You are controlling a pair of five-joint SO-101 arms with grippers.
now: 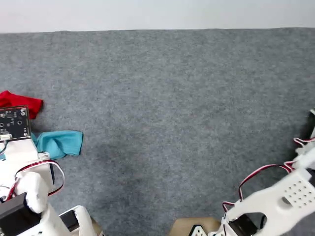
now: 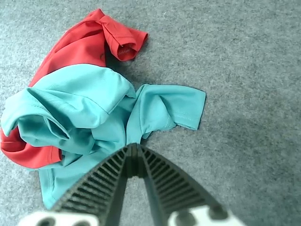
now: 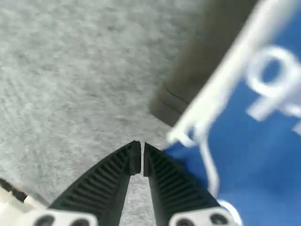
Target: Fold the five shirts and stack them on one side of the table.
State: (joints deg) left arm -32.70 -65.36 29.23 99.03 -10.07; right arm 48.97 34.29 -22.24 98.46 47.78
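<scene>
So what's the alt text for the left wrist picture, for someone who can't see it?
A crumpled teal shirt lies on top of a red shirt on a grey table. The left gripper, its two black ridged fingers closed together, points at the teal shirt.

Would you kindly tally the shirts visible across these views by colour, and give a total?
Red shirt: 1
Teal shirt: 1
Blue shirt: 1
Dark olive shirt: 1
Total: 4
</scene>
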